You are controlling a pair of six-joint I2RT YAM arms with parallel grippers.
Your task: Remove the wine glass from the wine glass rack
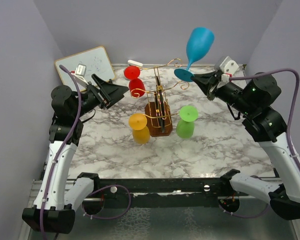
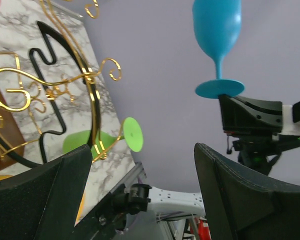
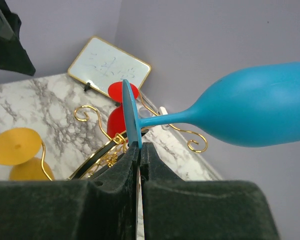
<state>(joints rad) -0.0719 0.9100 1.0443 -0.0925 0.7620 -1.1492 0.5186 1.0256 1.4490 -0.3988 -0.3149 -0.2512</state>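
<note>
The gold wire rack (image 1: pixel 160 95) stands on its brown wooden base (image 1: pixel 158 124) mid-table. My right gripper (image 1: pixel 202 79) is shut on the foot rim of a blue wine glass (image 1: pixel 197 47), holding it upright in the air to the right of the rack, clear of the arms. In the right wrist view the pads (image 3: pixel 122 165) pinch the blue foot (image 3: pixel 130 117). Red (image 1: pixel 136 87), yellow (image 1: pixel 139 128) and green (image 1: pixel 186 121) glasses hang upside down from the rack. My left gripper (image 1: pixel 119 91) is open and empty, left of the rack.
A small whiteboard (image 1: pixel 86 66) leans at the back left corner. A white object (image 1: pixel 134 63) lies at the table's far edge behind the rack. Grey walls close in left, back and right. The marble tabletop (image 1: pixel 190 155) stretches in front of the rack.
</note>
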